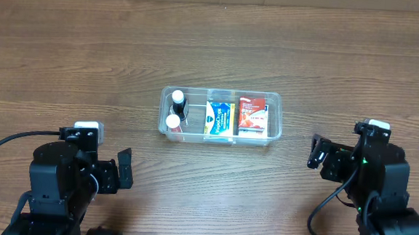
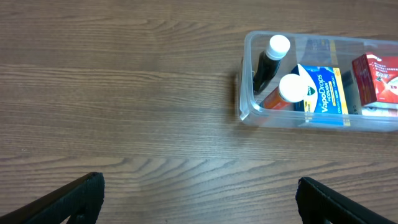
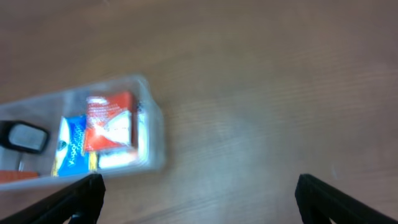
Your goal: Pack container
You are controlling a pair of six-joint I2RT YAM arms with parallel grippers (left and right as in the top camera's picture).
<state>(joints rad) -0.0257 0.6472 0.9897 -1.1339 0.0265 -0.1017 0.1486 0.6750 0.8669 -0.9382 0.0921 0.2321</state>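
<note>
Container (image 1: 196,92) sits mid-table and looks fully packed to me: 2 white-capped bottles (image 1: 173,120) at its 9 o'clock end, a blue box (image 1: 220,118) in the middle, a red box (image 1: 251,114) at 3 o'clock. Left gripper (image 2: 199,190) hangs at 8 o'clock from it, right gripper (image 3: 198,186) at 4 o'clock. Both are well apart from it, jaws spread wide on nothing, I'd guess because the job's about done.
</note>
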